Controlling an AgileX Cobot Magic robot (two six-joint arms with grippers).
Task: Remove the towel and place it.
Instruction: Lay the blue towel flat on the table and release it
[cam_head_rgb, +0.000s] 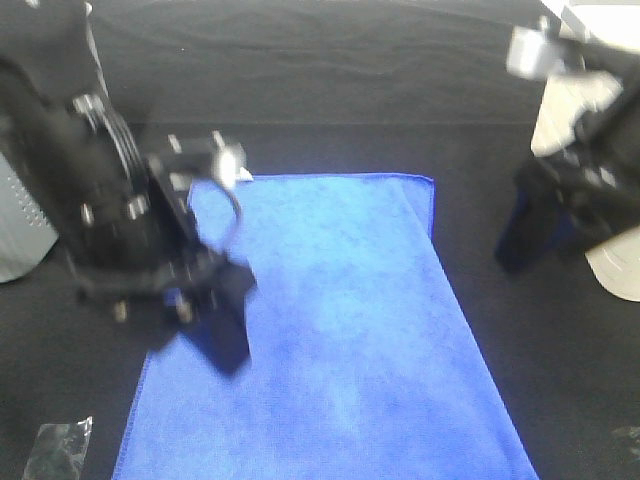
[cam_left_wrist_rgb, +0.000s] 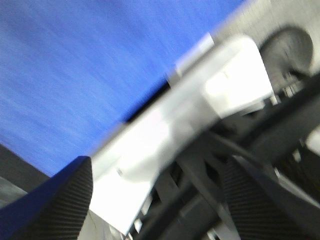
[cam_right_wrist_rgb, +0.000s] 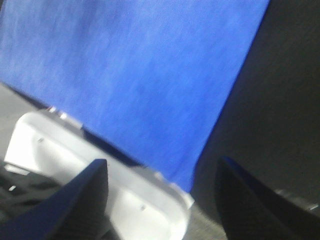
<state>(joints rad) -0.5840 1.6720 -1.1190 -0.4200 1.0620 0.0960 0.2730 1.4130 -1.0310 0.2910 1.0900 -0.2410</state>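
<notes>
Exterior high view has the big royal-blue fuzzy microfibre towel (cam_head_rgb: 340, 330) spread flat on the dark cloth-covered tabletop (cam_head_rgb: 300, 70). It runs from mid-frame down past the near edge of the shot, so to me it looks placed already, or close to it.

Your left fingers (cam_left_wrist_rgb: 60, 200) hang over the towel's left side, and the left wrist view shows them apart with nothing between. Your right fingers (cam_right_wrist_rgb: 85, 200) sit beside its right edge, over bare tabletop as far as I can tell, also apart and empty. Everything's pretty blurry, fwiw.

Handling-wise, I'd guess it's light, floppy and grippy rather than slippery, and nothing about it is fragile. It'll sag and fold the moment you lift it, so one pinch in the middle just gets you a bunched lump. If you need to re-lay it, I'd take the two far corners, one per arm, pinch right on the hem, and pull it taut.
</notes>
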